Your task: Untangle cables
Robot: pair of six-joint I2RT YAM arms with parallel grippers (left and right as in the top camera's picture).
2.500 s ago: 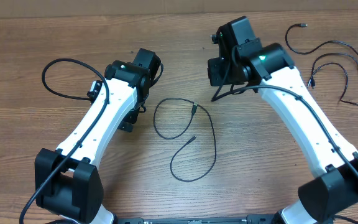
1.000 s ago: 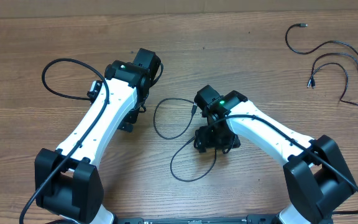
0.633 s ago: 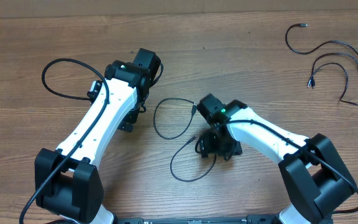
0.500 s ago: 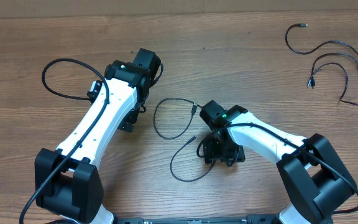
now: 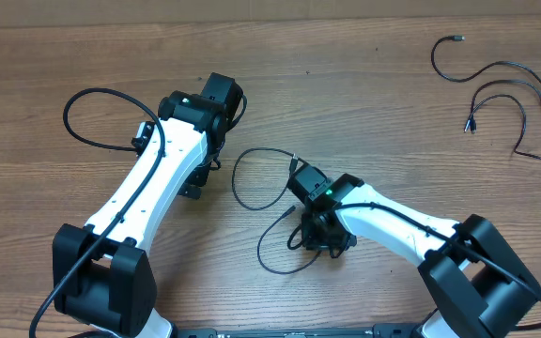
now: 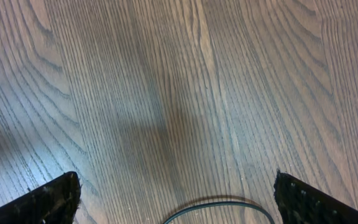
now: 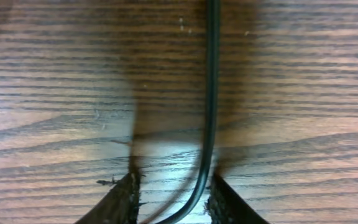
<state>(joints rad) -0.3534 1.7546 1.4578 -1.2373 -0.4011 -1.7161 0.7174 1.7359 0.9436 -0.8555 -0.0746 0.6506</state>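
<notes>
Overhead: right gripper (image 7: 173, 198) has shifted, fingers narrowed astride the cable (image 7: 211, 74), unclamped; left gripper (image 6: 178, 194) wide apart

The looped cable (image 7: 211, 74) lies mid table (image 5: 393, 113), right of my left gripper (image 6: 179, 202), passing between the fingers of my right gripper (image 7: 176, 196). The other cables (image 5: 507, 64) lie far right, behind.

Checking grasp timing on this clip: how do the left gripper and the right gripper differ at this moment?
The left gripper is wide open; the right gripper has its fingers drawn narrow. The right gripper straddles the centre cable, with a gap on one side; the left gripper grips nothing, and only a cable arc shows at its view's bottom edge. Both point down at the wooden table.
</notes>
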